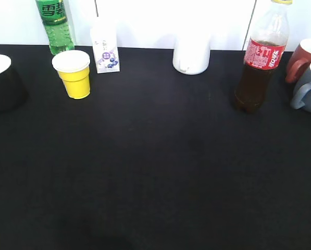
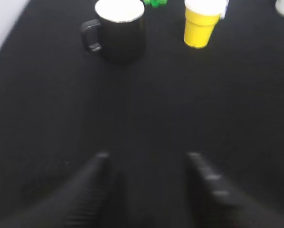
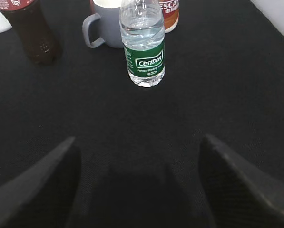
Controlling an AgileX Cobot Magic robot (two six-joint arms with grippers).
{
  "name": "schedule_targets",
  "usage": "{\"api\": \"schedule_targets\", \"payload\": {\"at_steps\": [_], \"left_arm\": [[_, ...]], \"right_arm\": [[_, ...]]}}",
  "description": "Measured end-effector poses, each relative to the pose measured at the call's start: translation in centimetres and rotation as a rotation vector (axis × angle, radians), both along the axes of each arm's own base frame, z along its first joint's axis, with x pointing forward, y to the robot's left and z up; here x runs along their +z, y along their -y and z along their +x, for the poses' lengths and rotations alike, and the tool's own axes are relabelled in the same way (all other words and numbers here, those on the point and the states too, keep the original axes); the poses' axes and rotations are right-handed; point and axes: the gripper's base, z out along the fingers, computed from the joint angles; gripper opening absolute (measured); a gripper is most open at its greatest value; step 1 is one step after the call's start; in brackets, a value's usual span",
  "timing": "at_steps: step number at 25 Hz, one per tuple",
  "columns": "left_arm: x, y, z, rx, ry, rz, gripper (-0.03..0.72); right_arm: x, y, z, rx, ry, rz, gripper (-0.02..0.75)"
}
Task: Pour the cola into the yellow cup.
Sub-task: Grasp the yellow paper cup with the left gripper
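Note:
The cola (image 1: 260, 62), a tall clear bottle of dark drink with a red label and yellow cap, stands upright at the back right of the black table; its lower part shows in the right wrist view (image 3: 32, 33). The yellow cup (image 1: 74, 74), white inside, stands upright at the back left and shows in the left wrist view (image 2: 201, 23). My left gripper (image 2: 146, 159) is open and empty, well short of the cup. My right gripper (image 3: 138, 142) is open and empty, short of the bottles. Neither gripper shows in the exterior view.
A green soda bottle (image 1: 54, 26), a small milk carton (image 1: 105, 51) and a white jar (image 1: 191, 52) stand along the back. A black mug (image 2: 115, 31) sits at far left. A red mug (image 1: 306, 57), a grey-blue mug (image 3: 103, 28) and a water bottle (image 3: 142, 45) stand at right.

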Motion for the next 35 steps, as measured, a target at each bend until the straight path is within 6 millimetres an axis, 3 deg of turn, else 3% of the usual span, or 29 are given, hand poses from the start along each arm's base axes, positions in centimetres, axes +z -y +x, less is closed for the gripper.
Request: {"api": "schedule_targets", "payload": {"at_steps": [2, 6, 9, 12, 15, 19, 22, 24, 28, 31, 35], "left_arm": [[1.2, 0.7, 2.6, -0.049, 0.039, -0.010, 0.519], [2.9, 2.1, 10.4, -0.103, 0.186, -0.074, 0.533], [2.8, 3.3, 15.1, -0.111, 0.303, -0.079, 0.530], [0.4, 6.9, 18.7, -0.181, 0.304, -0.136, 0.530], [-4.6, 9.6, 20.4, -0.185, 0.270, -0.120, 0.530], [-10.3, 10.9, 22.3, -0.158, 0.206, -0.022, 0.530], [-13.1, 11.1, 23.2, -0.128, 0.178, 0.006, 0.530], [-14.5, 11.4, 24.1, -0.106, 0.218, 0.023, 0.537], [-15.6, 13.4, 28.2, -0.095, 0.247, 0.016, 0.661], [-16.3, 13.3, 31.4, -0.047, 0.238, 0.006, 0.667], [-17.4, 13.6, 34.3, -0.054, 0.199, 0.005, 0.661]], "right_arm": [[0.0, 0.0, 0.0, 0.000, 0.000, 0.000, 0.585], [0.0, 0.0, 0.0, 0.000, 0.000, 0.000, 0.585], [0.0, 0.0, 0.0, 0.000, 0.000, 0.000, 0.585], [0.0, 0.0, 0.0, 0.001, 0.000, 0.001, 0.585], [0.0, 0.0, 0.0, 0.001, 0.000, 0.001, 0.585], [0.0, 0.0, 0.0, 0.002, 0.000, 0.002, 0.585], [0.0, 0.0, 0.0, 0.002, 0.000, 0.002, 0.585], [0.0, 0.0, 0.0, 0.002, 0.000, 0.002, 0.585], [0.0, 0.0, 0.0, 0.002, 0.000, 0.003, 0.585], [0.0, 0.0, 0.0, 0.002, 0.000, 0.003, 0.585], [0.0, 0.0, 0.0, 0.002, 0.000, 0.003, 0.585]]}}
